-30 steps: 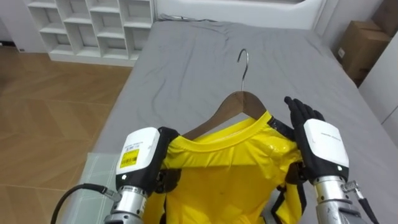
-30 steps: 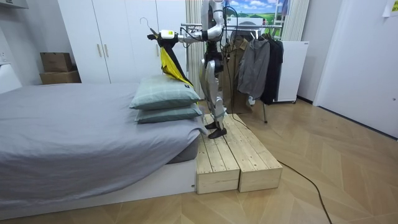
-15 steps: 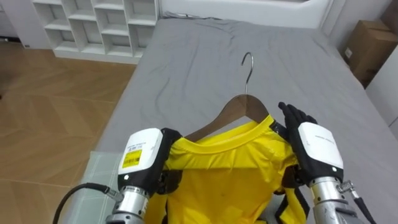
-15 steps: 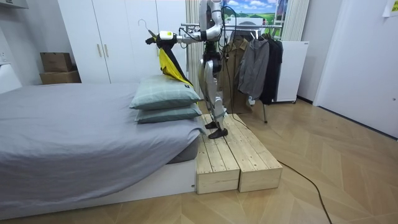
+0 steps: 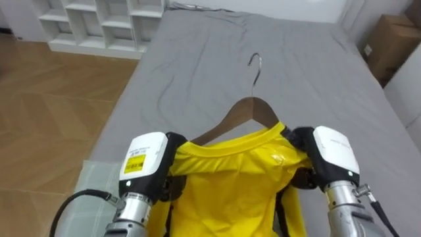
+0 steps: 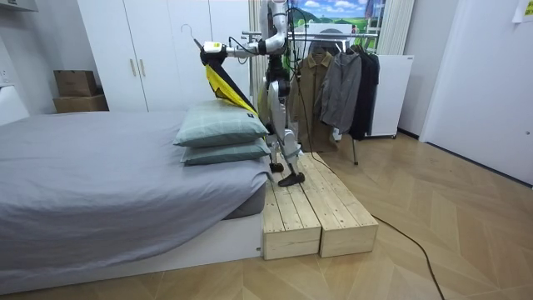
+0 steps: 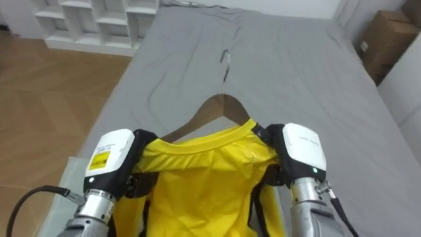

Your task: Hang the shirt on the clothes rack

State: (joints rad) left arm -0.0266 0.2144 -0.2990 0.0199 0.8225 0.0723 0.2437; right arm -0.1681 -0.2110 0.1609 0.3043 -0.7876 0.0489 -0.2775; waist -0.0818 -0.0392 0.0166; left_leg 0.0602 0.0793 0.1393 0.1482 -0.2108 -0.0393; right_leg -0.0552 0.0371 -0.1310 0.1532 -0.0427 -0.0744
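Observation:
A yellow shirt (image 5: 230, 181) hangs on a wooden hanger (image 5: 250, 110) with a metal hook (image 5: 254, 66), held up over the grey bed. My left hand (image 5: 148, 164) is curled round the shirt's left shoulder. My right hand (image 5: 332, 155) has its fingers curled over the right shoulder, by the collar. In the room view I stand on a wooden platform (image 6: 312, 208) by the bed, arms stretched out, and the shirt (image 6: 223, 83) hangs above the pillows.
The grey bed (image 5: 296, 72) spreads below the hanger. White cube shelves (image 5: 99, 20) stand at the far left, a cardboard box (image 5: 388, 39) at the far right. Behind me is a clothes rack (image 6: 337, 75) with hanging garments. Two pillows (image 6: 221, 133) lie on the bed's end.
My right hand's fingers were straight beside the shirt's right shoulder and have now curled onto it. In the room view I have shifted a little toward the room view's left.

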